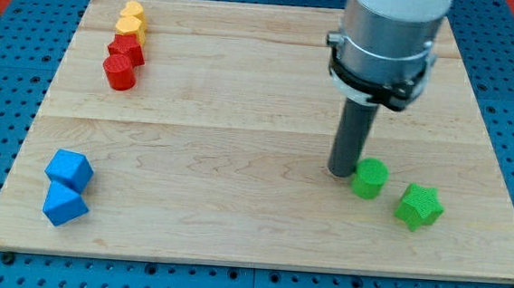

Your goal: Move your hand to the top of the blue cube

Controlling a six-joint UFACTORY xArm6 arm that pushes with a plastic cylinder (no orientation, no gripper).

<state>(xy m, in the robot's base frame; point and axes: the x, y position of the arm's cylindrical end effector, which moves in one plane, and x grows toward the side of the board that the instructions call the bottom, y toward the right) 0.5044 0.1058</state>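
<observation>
On board (pixel 239 143): 2 blue blocks (pixel 66 187), 2 green (pixel 390 191), 2 red (pixel 123 60), 2 yellow (pixel 131 20).

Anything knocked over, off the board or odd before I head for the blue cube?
Nothing stands out. All blocks sit flat on the board. My tip is beside the green cylinder, far from the blue cube.

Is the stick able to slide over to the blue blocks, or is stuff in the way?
Probably yes. My tip sits beside the green cylinder at the view's right; the blue cube lies far left, with bare board between them.
</observation>
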